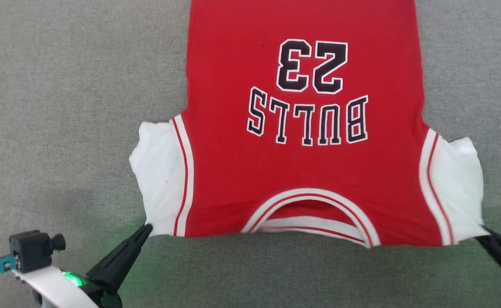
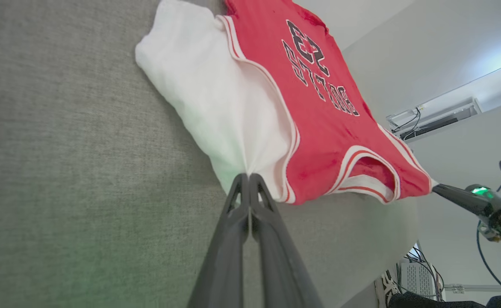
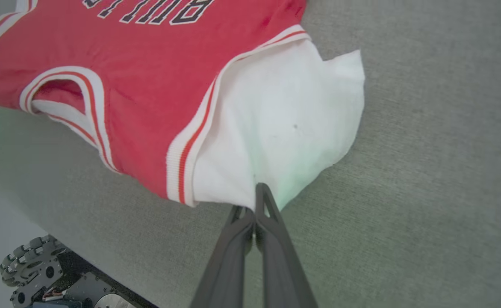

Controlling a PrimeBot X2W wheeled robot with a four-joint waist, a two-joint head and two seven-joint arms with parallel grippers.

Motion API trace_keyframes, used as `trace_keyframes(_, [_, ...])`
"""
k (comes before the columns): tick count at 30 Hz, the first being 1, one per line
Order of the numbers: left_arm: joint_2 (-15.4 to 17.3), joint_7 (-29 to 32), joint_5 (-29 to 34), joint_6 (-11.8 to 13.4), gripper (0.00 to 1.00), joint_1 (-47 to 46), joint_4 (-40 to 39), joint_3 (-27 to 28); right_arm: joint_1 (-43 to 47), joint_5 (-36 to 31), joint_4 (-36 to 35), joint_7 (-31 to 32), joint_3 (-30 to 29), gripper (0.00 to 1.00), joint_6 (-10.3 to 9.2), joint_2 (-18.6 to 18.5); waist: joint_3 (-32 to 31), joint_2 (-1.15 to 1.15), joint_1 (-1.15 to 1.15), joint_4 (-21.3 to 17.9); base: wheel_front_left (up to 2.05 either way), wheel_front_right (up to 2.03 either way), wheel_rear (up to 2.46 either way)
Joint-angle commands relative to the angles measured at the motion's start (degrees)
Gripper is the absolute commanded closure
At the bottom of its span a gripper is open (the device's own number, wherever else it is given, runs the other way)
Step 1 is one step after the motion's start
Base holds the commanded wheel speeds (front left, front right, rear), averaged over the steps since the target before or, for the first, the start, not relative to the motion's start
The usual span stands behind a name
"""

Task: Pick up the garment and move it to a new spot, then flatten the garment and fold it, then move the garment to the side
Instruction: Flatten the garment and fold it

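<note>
The garment [image 1: 302, 171], a red jersey with white short sleeves and black lettering, lies spread face up on the grey cloth surface, collar toward me. My left gripper [image 1: 148, 227] is shut on the near corner of the left white sleeve [image 2: 216, 111]; its tips [image 2: 247, 176] pinch the fabric into a gather. My right gripper [image 1: 483, 233] is shut on the near corner of the right white sleeve [image 3: 284, 128], tips [image 3: 257, 188] pinching the cloth. The near edge looks stretched between both grips. The hem runs past the top of the head view.
Grey fabric tabletop [image 1: 62, 107] spreads on both sides of the jersey. Its near edge [image 3: 62, 239] shows in the right wrist view, with my wheeled base [image 3: 32, 273] below. White walls [image 2: 425, 51] rise beyond the table.
</note>
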Motion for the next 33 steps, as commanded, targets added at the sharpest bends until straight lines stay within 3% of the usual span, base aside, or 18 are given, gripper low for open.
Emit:
trace_keyframes(1, [0.4,-0.3,1.2,0.8,1.00,1.6,-2.1,1.3,1.3,-0.6,-2.1,0.6,-2.5,1.00,-0.02,1.4,0.3,0.00,0.00,0.2,0.00,0.00,0.00])
trace_keyframes(9, [-2.7,0.7,3.1,0.8,1.00,-0.8,-2.1,1.0,-1.7,-1.3,-1.4,2.1,-2.5,1.00,-0.01,2.1,0.7,0.00,0.00,-0.1,0.00,0.00,0.00])
trace_keyframes(18, [-9.1,3.3,2.8,-0.6,1.00,-6.6,7.9,-1.3,-10.1,-3.2,10.9,2.3,8.2,1.00,-0.01,-0.5,1.3,0.00,0.00,-0.1,0.00,0.00,0.00])
trace_keyframes(27, [-12.6,4.0,3.4,-0.9,1.00,-9.9,16.4,-4.2,-15.2,-5.5,19.2,-0.6,16.5,0.97,-0.03,-1.0,2.4,0.00,0.00,0.1,0.00,0.00,0.00])
trace_keyframes(28, [-12.7,3.8,3.3,-0.9,1.00,-10.0,16.4,-4.5,-15.6,-5.7,19.2,-1.3,16.7,0.59,-0.02,-1.0,2.4,0.00,0.00,0.0,0.00,0.00,0.00])
trace_keyframes(29, [-12.8,3.7,3.0,-0.9,1.00,-10.0,16.3,-4.6,-16.1,-5.9,19.1,-2.0,16.4,0.09,-0.04,-0.8,2.5,0.00,0.00,-0.1,0.00,0.00,0.00])
trace_keyframes(30, [-12.7,3.3,2.9,-0.9,1.00,-9.9,16.1,-4.7,-16.5,-6.0,18.7,-2.7,15.8,0.00,-0.04,-0.8,2.5,0.00,0.00,-0.2,0.00,0.00,0.00])
trace_keyframes(33, [-12.2,2.6,2.7,-0.9,1.00,-9.2,15.0,-4.9,-16.6,-6.0,15.9,-3.2,13.4,0.00,-0.15,-1.6,2.5,0.00,0.00,-0.4,0.00,0.00,0.00])
